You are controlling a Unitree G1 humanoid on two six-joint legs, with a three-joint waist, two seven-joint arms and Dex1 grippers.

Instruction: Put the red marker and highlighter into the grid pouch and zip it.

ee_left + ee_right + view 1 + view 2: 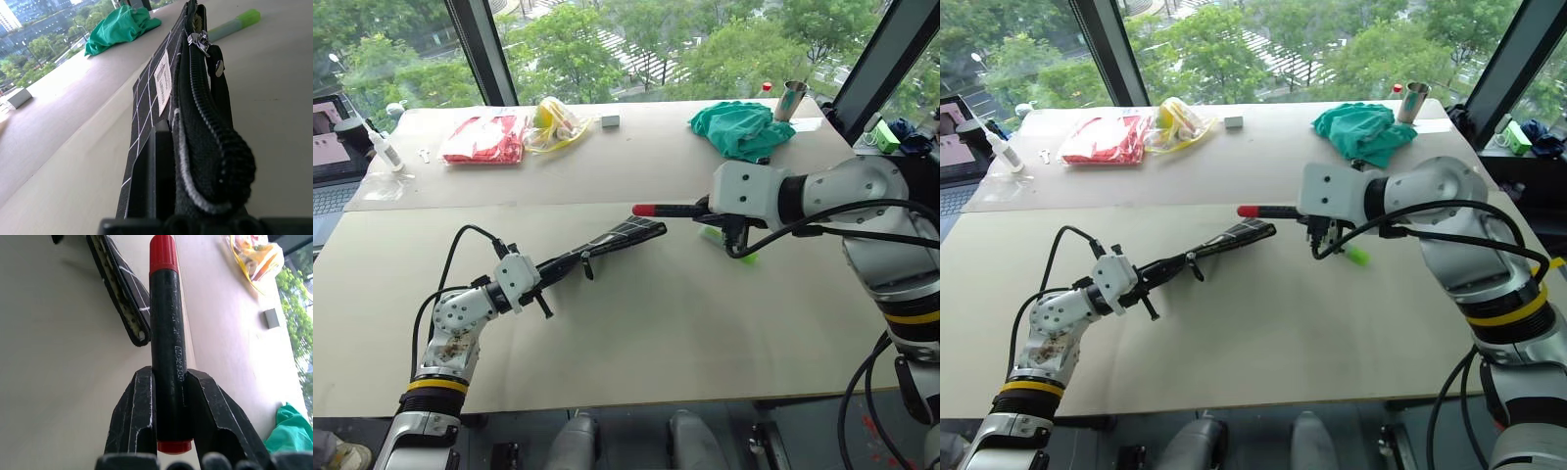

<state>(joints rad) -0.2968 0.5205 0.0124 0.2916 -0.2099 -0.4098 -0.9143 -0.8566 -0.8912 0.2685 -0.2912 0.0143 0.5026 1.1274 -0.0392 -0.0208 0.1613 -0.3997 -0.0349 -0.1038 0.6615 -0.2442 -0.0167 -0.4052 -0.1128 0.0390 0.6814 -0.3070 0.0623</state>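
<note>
Midway: red marker (166,347) clamped in right gripper (168,396) near grid pouch (607,245) pinched by left gripper (540,277); highlighter (1355,255) beneath, unpacked, zipping pending.

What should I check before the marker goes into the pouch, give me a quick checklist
1. Right gripper shut on the red marker: ok.
2. Left gripper clamps one end of the grid pouch: ok.
3. Pouch mouth open at its far end: ok, pale lining shows in the right wrist view.
4. Marker's red cap points toward the pouch: ok.
5. Marker tip inside the pouch: not ok.
6. Highlighter on the table: ok.
</note>
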